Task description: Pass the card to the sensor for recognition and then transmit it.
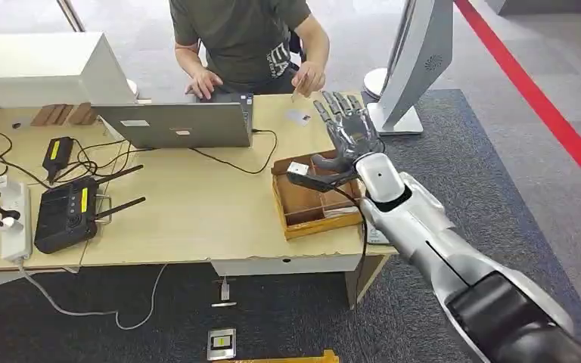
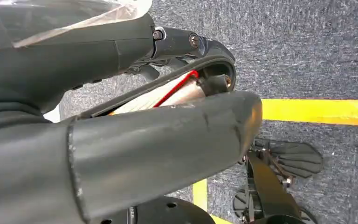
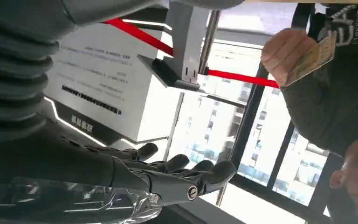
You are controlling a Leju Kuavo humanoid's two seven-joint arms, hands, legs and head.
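Right hand: raised above the far right corner of the table, palm turned up and fingers spread apart, holding nothing. The right wrist view confirms this, with the dark fingers extended side by side and nothing between them.

Left hand: seen at close range in the left wrist view, hanging over grey carpet with yellow floor tape. The thick thumb lies across the frame; whether the fingers are closed cannot be told from this angle. No object is seen in it.

Card: held by the person's hand at the far edge of the table, just beyond the right hand's fingertips and apart from them. In the right wrist view the same card is pinched in that hand.

A small white item lies flat on the table near the far right corner, between the person's hand and the robot's palm; it may be the sensor pad, though the view is too coarse to confirm.

Below the right wrist, a wooden tray sits at the right edge of the table, with a white slip at its near end.

A laptop stands open at the far edge, centre. A black router with antennas and a white power strip occupy the left side among loose cables.
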